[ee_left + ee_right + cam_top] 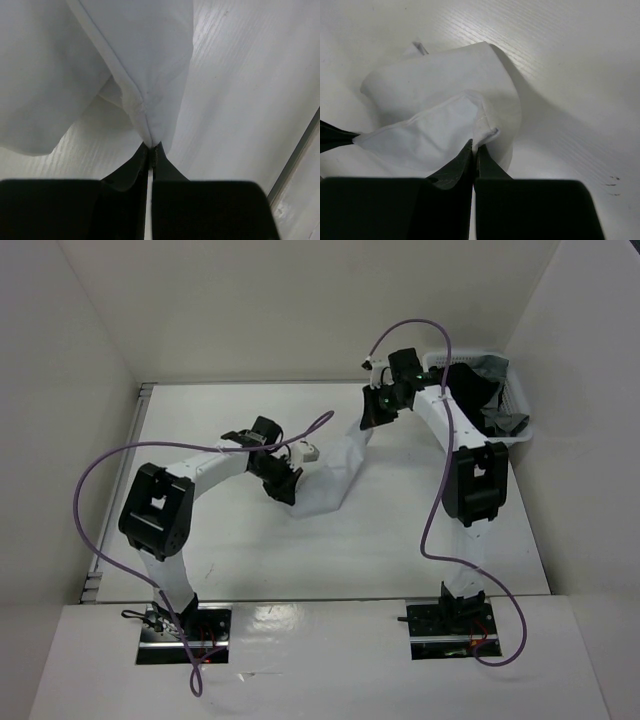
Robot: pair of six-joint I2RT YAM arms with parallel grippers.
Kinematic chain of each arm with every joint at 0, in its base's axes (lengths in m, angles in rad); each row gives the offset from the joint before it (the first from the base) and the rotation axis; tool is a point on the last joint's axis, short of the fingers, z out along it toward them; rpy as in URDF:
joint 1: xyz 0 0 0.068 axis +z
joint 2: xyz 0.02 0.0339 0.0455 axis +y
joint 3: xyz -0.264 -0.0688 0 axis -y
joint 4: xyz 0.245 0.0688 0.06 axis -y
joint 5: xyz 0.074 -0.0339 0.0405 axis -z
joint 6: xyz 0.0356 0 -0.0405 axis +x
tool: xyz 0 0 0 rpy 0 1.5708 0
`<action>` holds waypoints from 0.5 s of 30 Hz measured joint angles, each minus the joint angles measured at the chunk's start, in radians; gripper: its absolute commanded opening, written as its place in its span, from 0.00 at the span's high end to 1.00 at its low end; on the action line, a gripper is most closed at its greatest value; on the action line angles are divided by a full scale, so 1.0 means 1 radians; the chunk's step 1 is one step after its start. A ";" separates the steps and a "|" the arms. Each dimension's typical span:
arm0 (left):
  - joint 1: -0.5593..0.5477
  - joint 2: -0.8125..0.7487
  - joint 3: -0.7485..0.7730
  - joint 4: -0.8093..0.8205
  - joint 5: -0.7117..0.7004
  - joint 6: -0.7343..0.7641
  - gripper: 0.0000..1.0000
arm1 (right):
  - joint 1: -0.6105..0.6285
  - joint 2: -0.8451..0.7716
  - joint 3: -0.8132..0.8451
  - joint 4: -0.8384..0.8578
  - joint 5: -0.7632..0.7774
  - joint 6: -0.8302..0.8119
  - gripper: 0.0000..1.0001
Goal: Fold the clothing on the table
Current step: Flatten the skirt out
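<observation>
The white clothing (pixel 335 478) hangs in a slack band between my two grippers, its lower part resting on the table (pixel 250 560). My left gripper (pixel 285 485) is shut on its near-left end. In the left wrist view the jaws (pixel 151 148) pinch a seamed edge of the clothing (pixel 145 55), which drapes away from them. My right gripper (pixel 373 418) holds the far-right end. The right wrist view shows its jaws (pixel 475 145) shut on a hemmed corner of the clothing (pixel 435 100), with the rest bunched on the table beyond.
A white slatted basket (pixel 518 412) with dark garments (pixel 475 390) stands at the back right, close behind the right arm. White walls enclose the table on three sides. A metal rail (pixel 140 410) runs along the left edge, and the table's front edge is visible in the left wrist view (pixel 300 150).
</observation>
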 measured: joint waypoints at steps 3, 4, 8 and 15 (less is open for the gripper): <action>0.006 -0.002 0.050 -0.031 -0.005 -0.003 1.00 | -0.005 -0.034 -0.014 -0.002 0.000 -0.003 1.00; 0.008 -0.004 0.071 -0.040 -0.011 -0.003 1.00 | -0.010 -0.049 -0.017 -0.002 -0.001 -0.005 1.00; 0.054 -0.048 0.166 -0.096 -0.060 -0.005 1.00 | -0.056 -0.137 -0.030 -0.002 -0.003 -0.016 1.00; 0.155 -0.221 0.328 -0.116 -0.195 -0.005 1.00 | -0.104 -0.354 -0.099 0.007 0.026 -0.056 1.00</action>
